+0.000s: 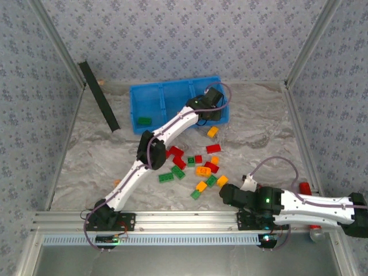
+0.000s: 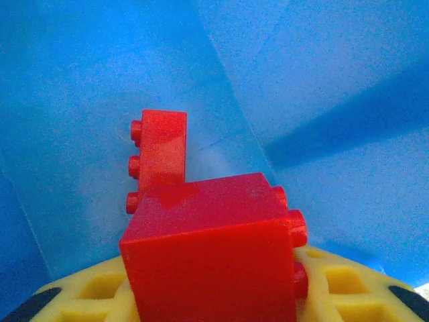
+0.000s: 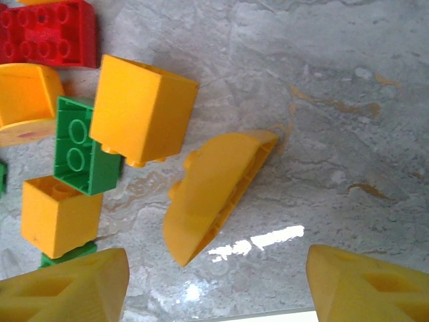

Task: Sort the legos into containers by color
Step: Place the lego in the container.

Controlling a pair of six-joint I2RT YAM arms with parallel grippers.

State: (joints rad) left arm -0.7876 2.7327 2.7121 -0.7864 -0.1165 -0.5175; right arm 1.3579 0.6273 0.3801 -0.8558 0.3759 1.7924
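Your left fingers point(image 2: 315, 263) grip the red brick point(image 2: 214, 258) inside the blue bin point(image 1: 150, 99), so let go low beside the other red brick point(image 2: 161, 151); your right fingers point(image 3: 67, 288) hang apart, empty.

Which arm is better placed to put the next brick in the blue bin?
Left. The left pincer grips a red brick inside the blue bin, ready to let go. The right pincer hangs open and empty over the table, near an orange curved brick.

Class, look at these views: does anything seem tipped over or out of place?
Yes. A curved orange-yellow brick lies tipped on its side ahead of the right gripper, and a black strip slants at far left.
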